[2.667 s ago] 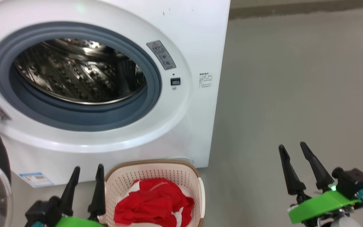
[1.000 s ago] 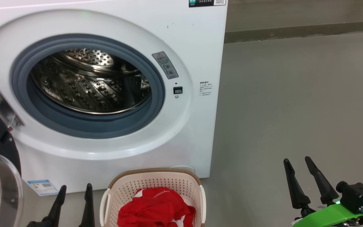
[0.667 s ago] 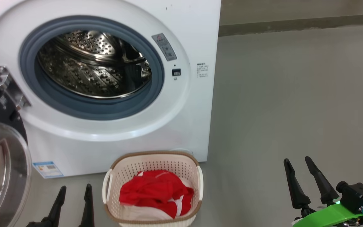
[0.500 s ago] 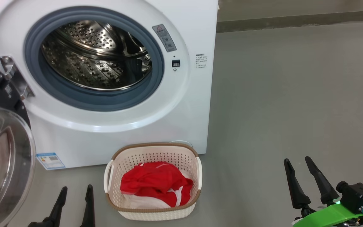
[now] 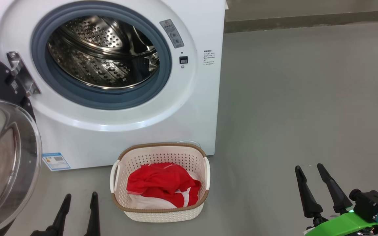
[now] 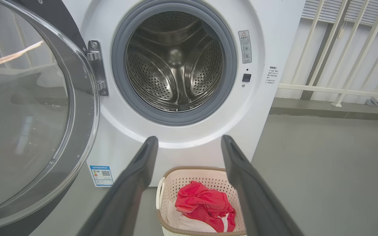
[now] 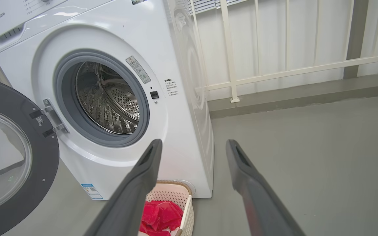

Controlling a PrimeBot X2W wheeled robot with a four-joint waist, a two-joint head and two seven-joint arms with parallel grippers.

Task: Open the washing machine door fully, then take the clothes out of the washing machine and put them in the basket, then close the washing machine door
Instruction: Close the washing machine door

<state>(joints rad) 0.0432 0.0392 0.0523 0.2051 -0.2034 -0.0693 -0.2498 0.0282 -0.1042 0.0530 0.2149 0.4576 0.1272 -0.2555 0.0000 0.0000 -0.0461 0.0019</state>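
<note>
The white washing machine (image 5: 189,108) stands with its door (image 5: 7,157) swung wide open at the left, glass bowl facing me. Its steel drum (image 5: 103,52) shows bare metal. Red clothes (image 5: 162,183) with white trim lie in the cream basket (image 5: 162,214) on the floor before the machine. My left gripper (image 5: 80,196) is open at the bottom left, just left of the basket, holding nothing. Far to the right, my right gripper (image 5: 308,166) is open and empty too. From the left wrist I see the door (image 6: 28,114), the drum (image 6: 174,62), the basket (image 6: 171,183) and the clothes (image 6: 205,209).
Grey floor (image 5: 307,98) stretches wide to the right of the machine. A white railing (image 7: 274,72) on a low kerb runs behind it. A small blue label (image 5: 56,161) sits low on the machine's front.
The head camera has drawn back and tilted down, so the machine sits higher and the whole basket shows. Both grippers stay open and low; the clothes in the basket have not moved.
</note>
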